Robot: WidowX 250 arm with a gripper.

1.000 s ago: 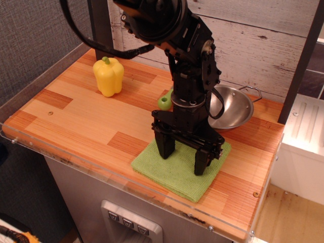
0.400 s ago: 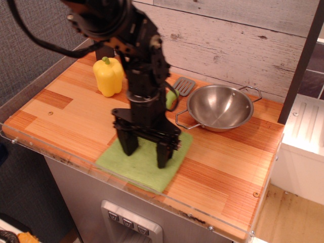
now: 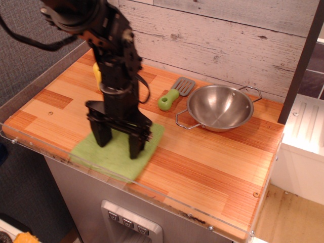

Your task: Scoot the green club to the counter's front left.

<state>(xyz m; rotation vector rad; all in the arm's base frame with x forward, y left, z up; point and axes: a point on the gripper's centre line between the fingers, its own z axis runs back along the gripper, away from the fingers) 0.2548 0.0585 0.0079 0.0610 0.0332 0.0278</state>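
my black arm reaches down from the upper left, and my gripper (image 3: 119,144) points straight down at the wooden surface (image 3: 212,167), a butcher-block top of light and reddish-brown planks with a clear acrylic rim. the jaws are spread apart, one finger to the left and one to the right, and both tips press down on the green club (image 3: 117,152), a flat square of light-green woven cloth. nothing is pinched between the fingers; the cloth lies flat beneath them.

the cloth lies near the front edge of the surface, left of the middle, with its near corner close to the acrylic rim. bare wood shows between it and the left end of the surface.

behind my arm, toward the far left, a yellow bell pepper (image 3: 96,74) is mostly hidden, with only a sliver showing. to the right of my arm, a small grey spatula with a green handle (image 3: 173,93) lies flat on the wood, well apart from the cloth. just beside the spatula, further right, a steel bowl with wire handles (image 3: 219,107) stands upright. a weathered white plank wall (image 3: 228,35) runs along the far side.
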